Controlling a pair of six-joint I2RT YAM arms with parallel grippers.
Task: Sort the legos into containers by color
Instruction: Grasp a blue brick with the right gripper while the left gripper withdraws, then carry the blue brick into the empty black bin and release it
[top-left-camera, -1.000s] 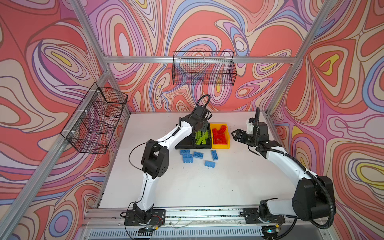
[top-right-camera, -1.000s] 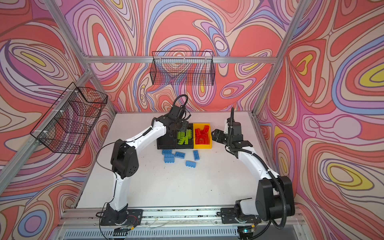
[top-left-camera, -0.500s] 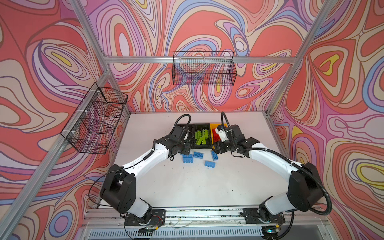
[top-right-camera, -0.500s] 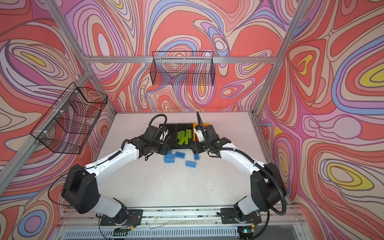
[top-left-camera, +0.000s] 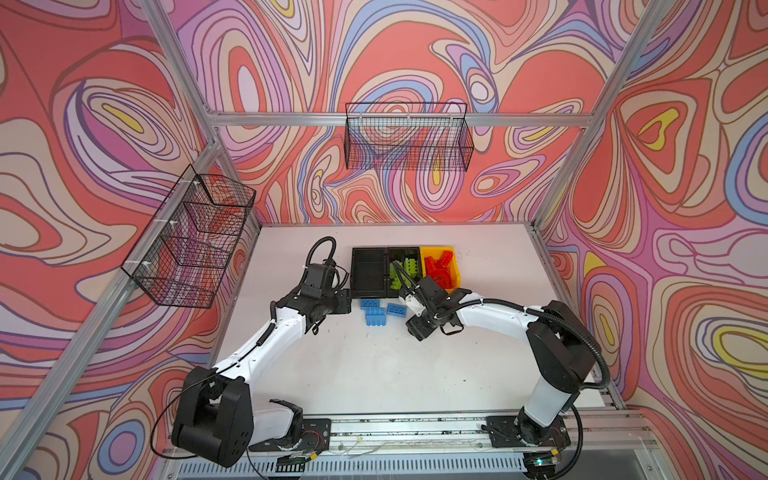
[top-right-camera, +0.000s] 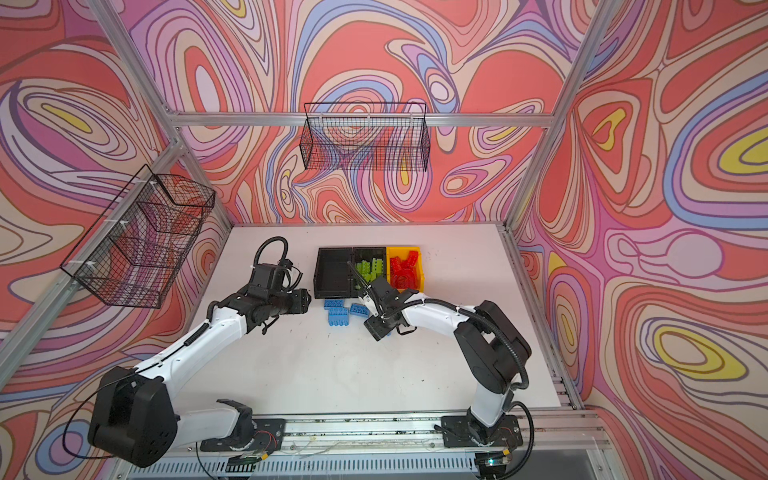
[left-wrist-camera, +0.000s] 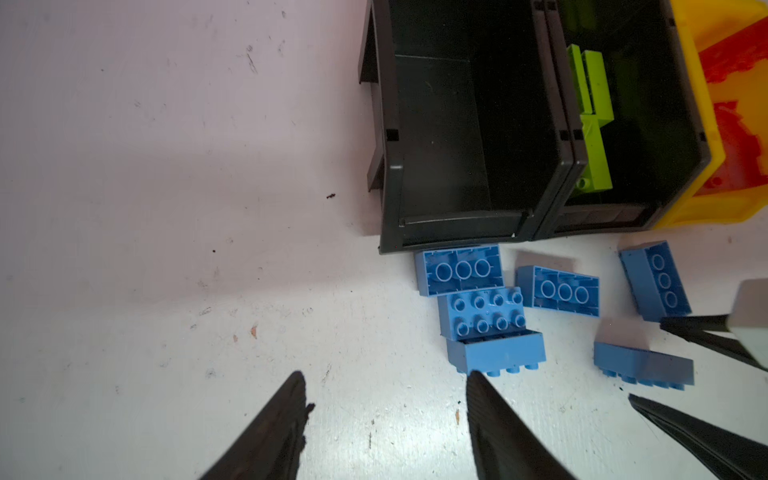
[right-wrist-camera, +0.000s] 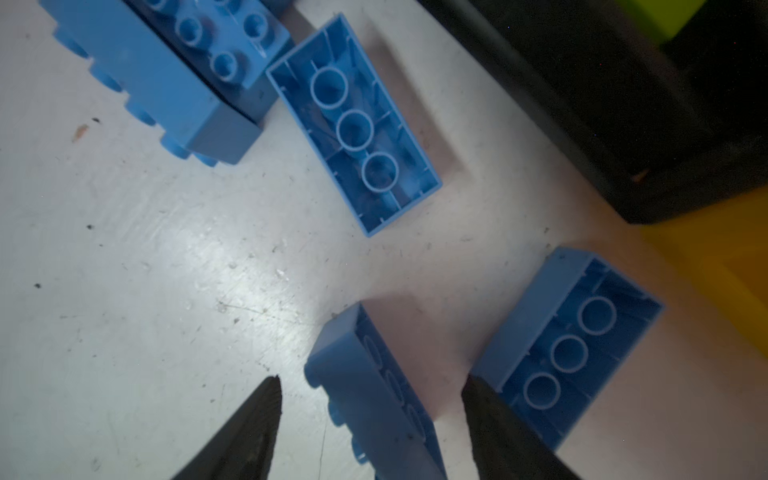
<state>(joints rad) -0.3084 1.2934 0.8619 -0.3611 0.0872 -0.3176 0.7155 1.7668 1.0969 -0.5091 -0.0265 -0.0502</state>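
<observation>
1. Your arms have come down from the bins to the blue legos (top-left-camera: 375, 321) on the desk (top-left-camera: 374, 374), just in front of the empty black bin (top-left-camera: 368, 274).
2. Your right hand (right-wrist-camera: 370, 378) is wide, with one blue brick (right-wrist-camera: 353, 374) between its fingers (right-wrist-camera: 249, 424), not squeezed yet.
3. Your left hand (left-wrist-camera: 385, 376) is wide and holds nothing.
4. Only blue is left to sort.

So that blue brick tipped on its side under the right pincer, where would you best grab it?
Probably from straight above, at the middle of its length. The blue brick lies tipped on a long side, smooth wall up, studs facing one way and the hollow underside the other. The open right pincer straddles it that way, so closing should pinch the studs against the hollow's rim.
</observation>
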